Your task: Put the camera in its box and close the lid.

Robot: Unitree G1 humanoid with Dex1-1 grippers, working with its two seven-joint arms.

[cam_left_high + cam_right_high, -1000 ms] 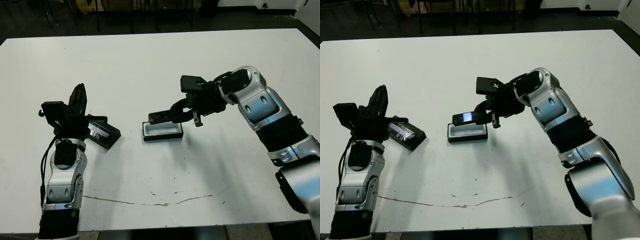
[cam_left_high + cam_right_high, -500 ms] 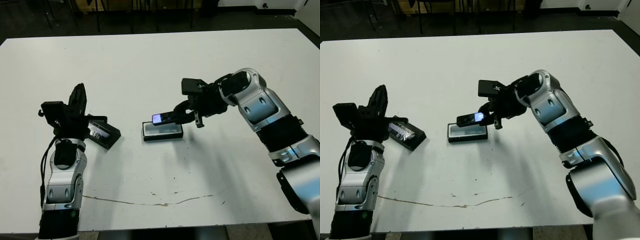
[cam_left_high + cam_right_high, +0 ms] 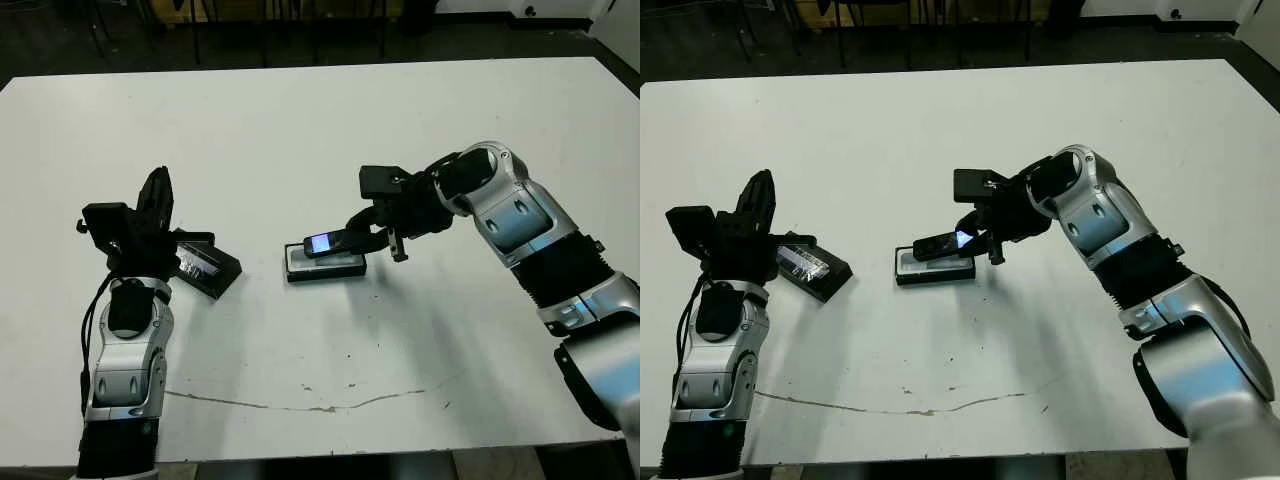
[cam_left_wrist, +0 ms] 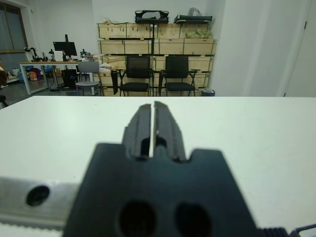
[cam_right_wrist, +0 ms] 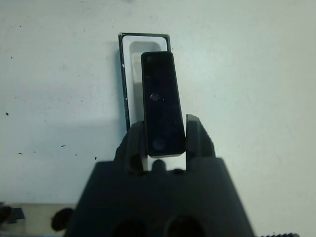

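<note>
White worktop (image 3: 300,140) fills the view. At its middle the right claw (image 5: 163,140) is clenched on the camera (image 3: 333,243), holding it tilted just above the white-lined box (image 3: 325,264) and roughly in line with it. The lid (image 3: 205,266) lies well apart beside the left claw (image 4: 152,131), whose fingers are pressed together on nothing. If released while tilted, the camera could catch on the box rim and tip out or push the light box aside.

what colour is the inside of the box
White inside the box, black rim; clearest in the right wrist view.
</note>
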